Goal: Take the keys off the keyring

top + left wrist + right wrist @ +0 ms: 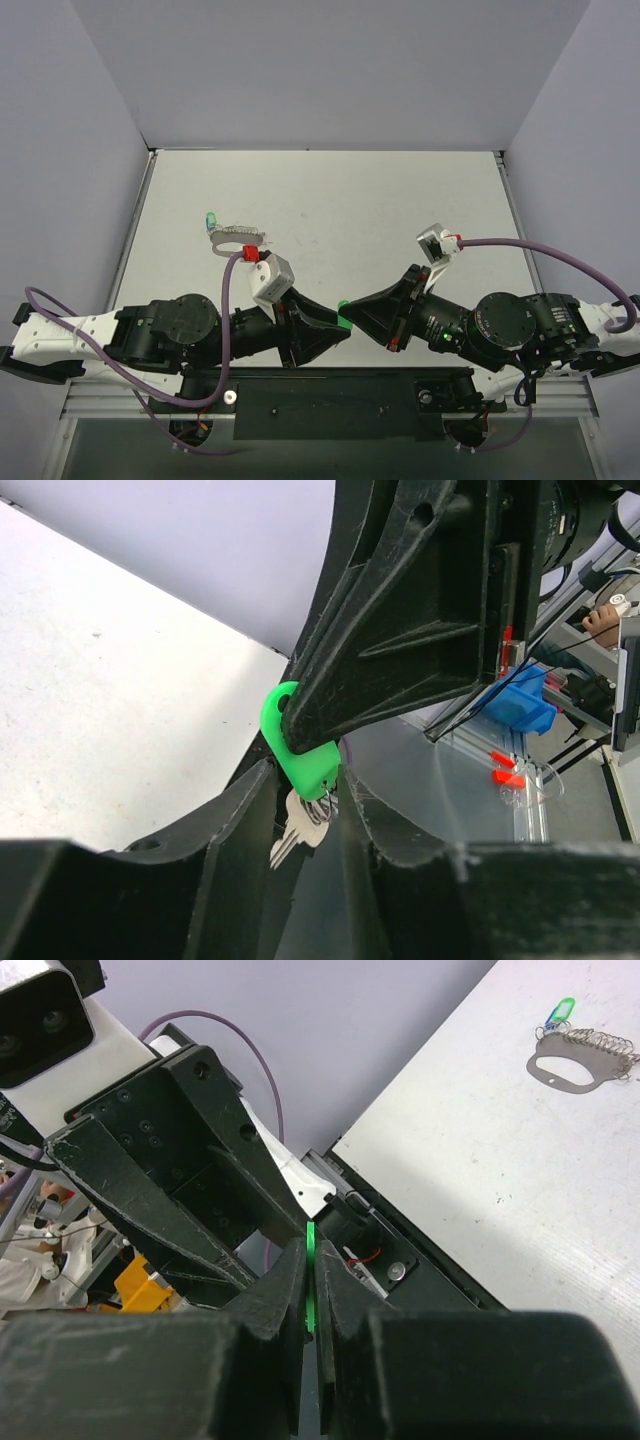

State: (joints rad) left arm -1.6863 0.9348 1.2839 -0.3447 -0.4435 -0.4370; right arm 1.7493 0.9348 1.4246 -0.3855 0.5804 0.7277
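A key hangs in the air between my two grippers over the table's near edge. Its bright green plastic head [297,748] is pinched flat in my right gripper [310,1282], shown edge-on in the right wrist view [311,1245]. Its short silver blade [298,832] hangs from the head on a tiny wire loop, between the fingers of my left gripper [305,818], which are still closing. In the top view the grippers [343,316] meet tip to tip. The silvery toothed keyring [238,236] lies on the table at the left with another green-headed key [211,219] on it; it also shows in the right wrist view [583,1060].
The white table [380,200] is walled at the back and on both sides. The black base rail [330,385] runs just below the grippers. Purple cables [232,300] loop off both wrists.
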